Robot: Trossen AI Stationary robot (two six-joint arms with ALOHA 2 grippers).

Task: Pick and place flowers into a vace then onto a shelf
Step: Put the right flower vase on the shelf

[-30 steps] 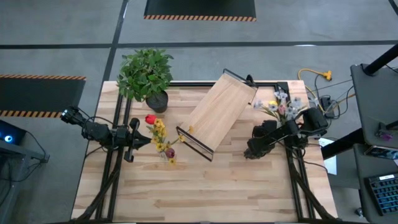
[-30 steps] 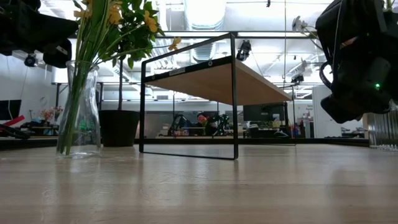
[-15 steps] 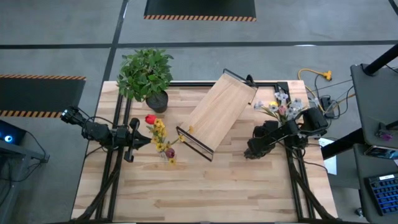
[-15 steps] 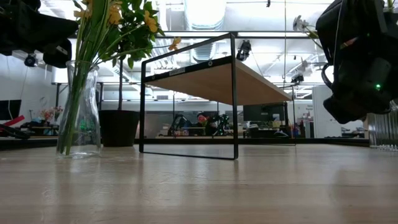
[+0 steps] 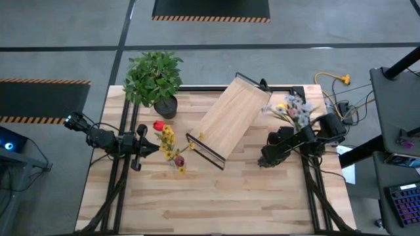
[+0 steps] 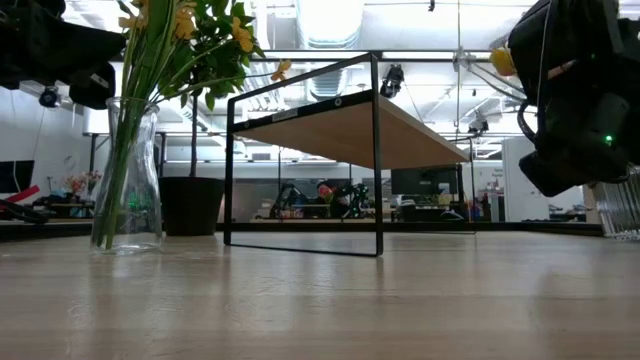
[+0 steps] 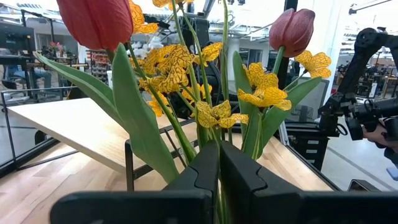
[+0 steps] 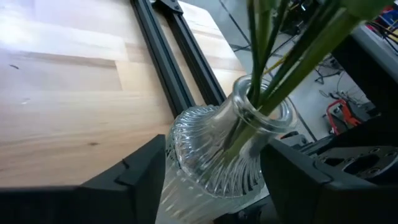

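Right wrist view: the right tool (image 8: 211,180) has its two dark fingers (image 8: 134,177) pressed to either side of a ribbed glass vase (image 8: 214,155), gripping it high on the body, with green stems standing in its neck. From above, the right tool (image 5: 308,134) sits off the shelf's (image 5: 231,119) far-right end, near the bench (image 5: 216,196) edge. The pale bouquet (image 5: 292,110) in that vase has shifted toward the shelf and now leans, where a second ago it stood further right; the jaws were spread wide then and have since closed in. In the low view the ribbed vase (image 6: 622,205) is tilted, its base seemingly coming off the bench. I judge that the grip has just been made and the lift toward the shelf is beginning.

The left tool (image 5: 149,149) is fully closed, and in its wrist view its fingers (image 7: 205,171) meet in front of the stems of the tulips and yellow flowers (image 7: 211,93). These flowers (image 5: 169,145) stand in a clear vase (image 6: 128,175) off the shelf's near-left corner; a potted plant (image 5: 155,78) stands beyond them.
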